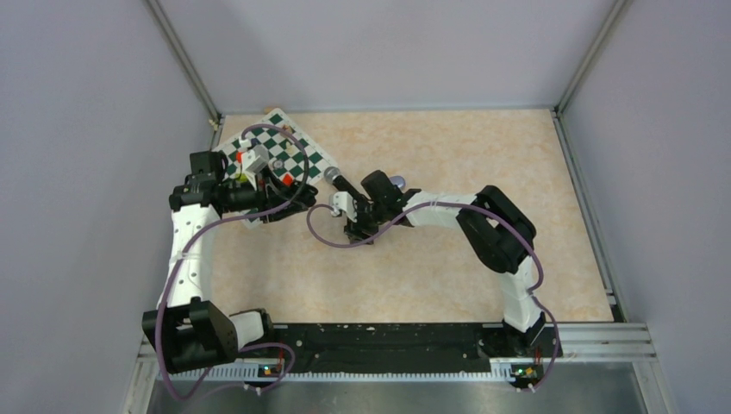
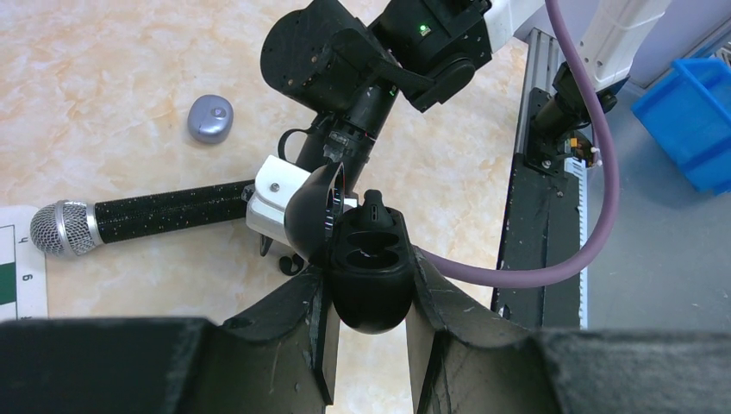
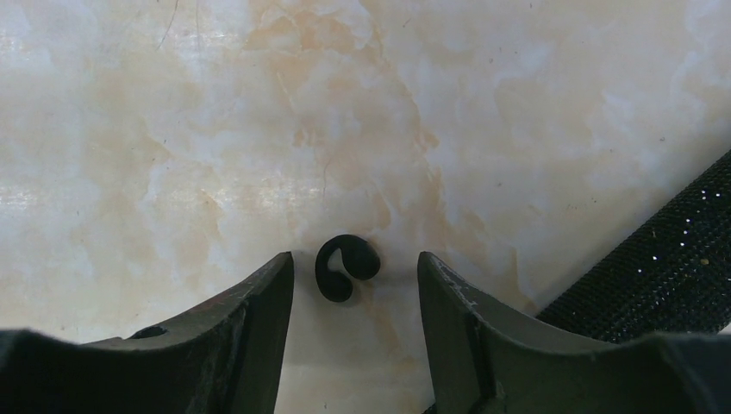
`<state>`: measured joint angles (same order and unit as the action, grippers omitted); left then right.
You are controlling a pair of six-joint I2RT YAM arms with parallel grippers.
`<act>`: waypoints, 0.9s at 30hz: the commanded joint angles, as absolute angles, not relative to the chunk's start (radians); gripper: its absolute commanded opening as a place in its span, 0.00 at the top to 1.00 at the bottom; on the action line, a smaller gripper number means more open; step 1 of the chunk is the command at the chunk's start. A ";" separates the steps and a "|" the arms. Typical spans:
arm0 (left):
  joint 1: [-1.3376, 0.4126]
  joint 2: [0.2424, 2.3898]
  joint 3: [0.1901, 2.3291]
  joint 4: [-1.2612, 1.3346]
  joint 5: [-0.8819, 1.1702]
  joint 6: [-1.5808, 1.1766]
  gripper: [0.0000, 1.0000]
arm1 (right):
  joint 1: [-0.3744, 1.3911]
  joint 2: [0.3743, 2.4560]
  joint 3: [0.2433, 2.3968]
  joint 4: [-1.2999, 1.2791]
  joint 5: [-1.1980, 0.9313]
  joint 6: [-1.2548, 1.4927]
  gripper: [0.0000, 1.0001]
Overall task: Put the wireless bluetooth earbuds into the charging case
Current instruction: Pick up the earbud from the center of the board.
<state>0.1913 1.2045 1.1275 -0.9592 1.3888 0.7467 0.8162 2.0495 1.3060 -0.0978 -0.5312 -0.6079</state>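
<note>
the left gripper is pressed together on the black charging case, which is pinched between both fingers in the lower centre of the left wrist view. the case lid is swung open to the left, and two wells are exposed. the right gripper is held low over the table with its jaws spread. one black earbud lies on the table between the two fingers, in the lower centre of the right wrist view; it is touched by neither finger. a black microphone is laid at mid left of the left wrist view, its silver head at the left end. a pale purple oval case, shut, is placed above it in that frame. a green and white checkered board is seen in the upper left of the top view.
</note>
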 commanded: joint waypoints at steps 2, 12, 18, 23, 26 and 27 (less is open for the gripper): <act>0.199 1.206 1.163 -0.977 1.437 0.782 1.00 | 0.834 2.063 1.351 -0.084 -0.532 -0.596 0.50; 0.201 1.214 1.169 -0.996 1.441 0.797 1.00 | 0.839 2.045 1.354 -0.107 -0.583 -0.606 0.70; 0.201 1.219 1.170 -0.997 1.440 0.802 1.00 | 0.837 2.001 1.367 -0.130 -0.598 -0.590 0.76; 0.200 1.221 1.169 -0.999 1.442 0.803 1.00 | 0.819 1.930 1.380 -0.160 -0.622 -0.561 0.78; 0.201 1.226 1.169 -1.000 1.446 0.803 1.00 | 0.787 1.875 1.373 -0.171 -0.657 -0.540 0.78; 0.201 1.228 1.170 -1.000 1.447 0.804 1.00 | 0.773 1.855 1.367 -0.172 -0.668 -0.535 0.78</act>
<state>0.1951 1.2224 1.1332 -0.9939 1.3987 0.7830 0.8120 1.9930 1.3186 -0.1734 -0.5949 -0.5716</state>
